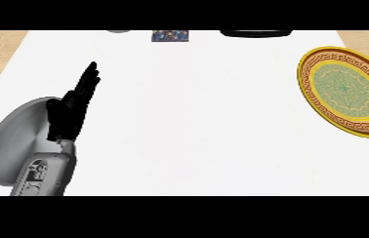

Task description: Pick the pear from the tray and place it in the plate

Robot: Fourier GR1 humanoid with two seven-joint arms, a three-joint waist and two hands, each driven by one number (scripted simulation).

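Fingers (90,78) of left hand (66,115) straight, empty, over grey tray (22,129); gold-rimmed plate (338,88) right; far card (171,35) unreadable.

View's left: left hand (66,114), fingers straight, overlapping grey tray (22,134); plate (308,83) far right.

The wide white table (194,125) carries a round gold-rimmed plate with a green patterned middle (305,86) at its right edge and a round pale grey tray (22,129) at its near left corner, the two well apart. The black left robot hand (72,110) stands over the tray's right rim, with its grey forearm (43,176) just before it. Along the far edge sit a small dark patterned square (171,35), left of the middle, and a flat black oblong object (256,33) to its right.
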